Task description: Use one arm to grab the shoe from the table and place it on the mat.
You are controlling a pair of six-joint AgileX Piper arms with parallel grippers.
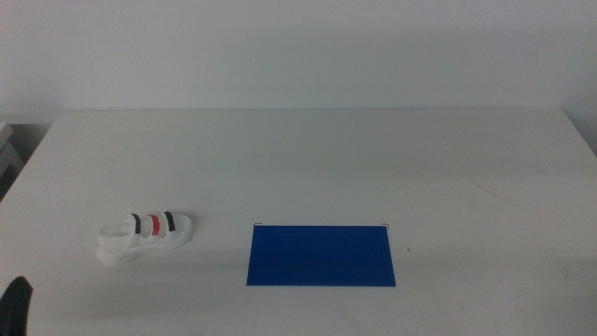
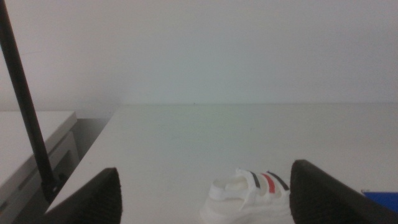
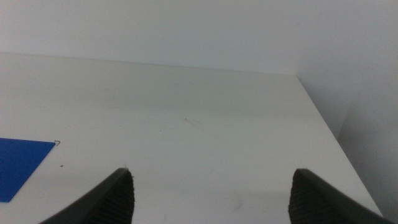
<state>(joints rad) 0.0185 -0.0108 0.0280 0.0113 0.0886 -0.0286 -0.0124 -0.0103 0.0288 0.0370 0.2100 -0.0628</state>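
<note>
At the far left we see the left tool (image 2: 205, 196) with its two jaws spread wide apart, holding nothing and touching nothing; in the middle view only a dark sliver of it (image 1: 16, 303) shows at the bottom left corner. Between those jaws in the left wrist view lies the one shoe (image 2: 249, 193), and it rests on the tabletop (image 1: 308, 159) on its sole, near the left front, well apart from the tool. Its straps look like two dark and one red, though the picture is soft. To its right lies one blue mat (image 1: 321, 255), flat, near the shoe but not touching it. The right tool (image 3: 211, 199) also stands wide open and empty, over bare tabletop to the right of the mat.
</note>
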